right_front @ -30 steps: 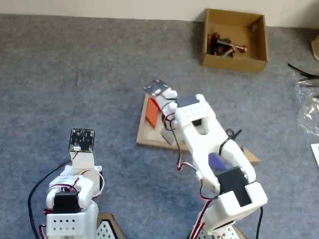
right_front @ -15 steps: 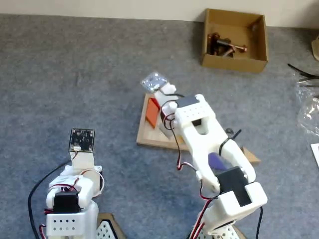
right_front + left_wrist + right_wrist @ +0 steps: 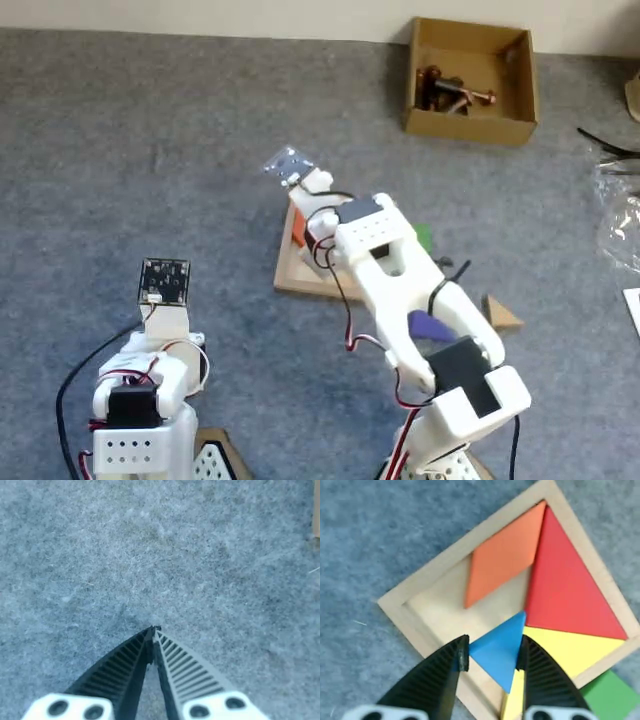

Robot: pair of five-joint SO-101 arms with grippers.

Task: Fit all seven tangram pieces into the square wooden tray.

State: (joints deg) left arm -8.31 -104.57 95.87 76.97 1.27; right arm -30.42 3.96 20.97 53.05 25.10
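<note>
- Square wooden tray (image 3: 465, 548) is seen lying on the grey felt-covered counter (image 3: 150, 150).
- Inside the tray, an orange parallelogram (image 3: 505, 555), a large red triangle (image 3: 565, 590) and a yellow triangle (image 3: 570, 647) are laid flat. The red one touches both of the others.
- The right gripper (image 3: 491, 652) is held over one rim of the tray and is grasping a blue triangle (image 3: 500, 640). This piece overlaps the yellow triangle and the tray's bare floor.
- A green piece (image 3: 610, 695) is found just outside the tray, beside the rim nearest the yellow triangle.
- A purple piece (image 3: 430, 325), partly hidden under the right arm, and a wood-coloured triangle (image 3: 500, 315) are placed off the tray.
- The left gripper (image 3: 152, 630) is clenched on nothing, over bare counter well apart from the tray.
- A brown cardboard box (image 3: 470, 80) is set well apart from the tray.
</note>
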